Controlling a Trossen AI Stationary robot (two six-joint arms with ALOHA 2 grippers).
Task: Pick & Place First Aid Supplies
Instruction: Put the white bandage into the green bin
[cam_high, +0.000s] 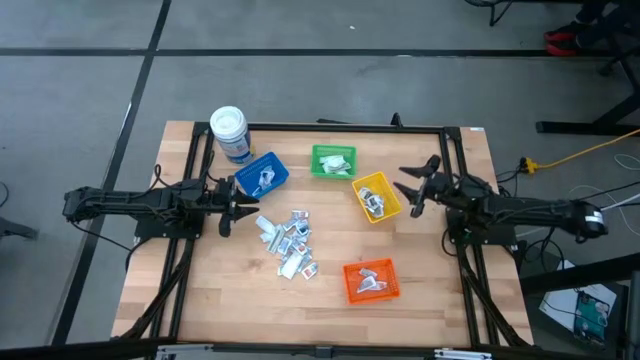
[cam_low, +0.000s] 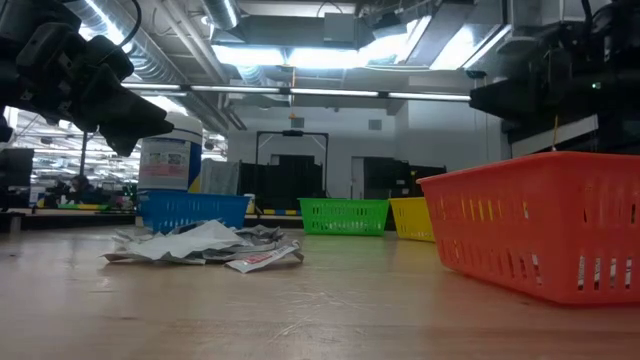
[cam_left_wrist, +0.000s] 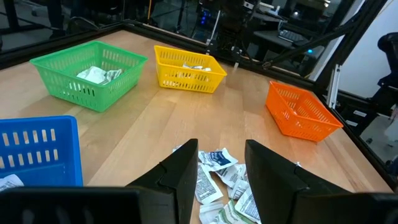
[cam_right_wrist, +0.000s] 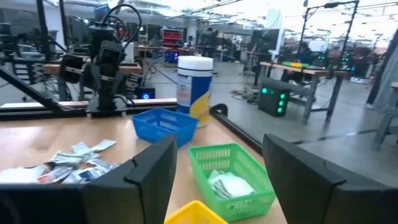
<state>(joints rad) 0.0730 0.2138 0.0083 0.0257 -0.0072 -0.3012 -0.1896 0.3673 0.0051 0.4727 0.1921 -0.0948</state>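
Looking at the small flat white and silvery paper packets (cam_high: 288, 241) on the wooden counter (cam_high: 420, 290), we judge them light and slippery; pinch one edge. Left gripper (cam_high: 232, 211) spread beside them, right gripper (cam_high: 411, 187) spread, both empty.

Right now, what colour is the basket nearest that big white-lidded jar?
Blue: the blue basket beside the jar, clearest in the high view.

jar label (cam_right_wrist: 194, 87): blue and yellow with white print, no word can be read
packets (cam_high: 290, 240): tiny red and blue marks, print too small to read
packets, left wrist view (cam_left_wrist: 217, 177): lines of dark print, not legible
bins: no text shows
table, arms: no sign or number can be read
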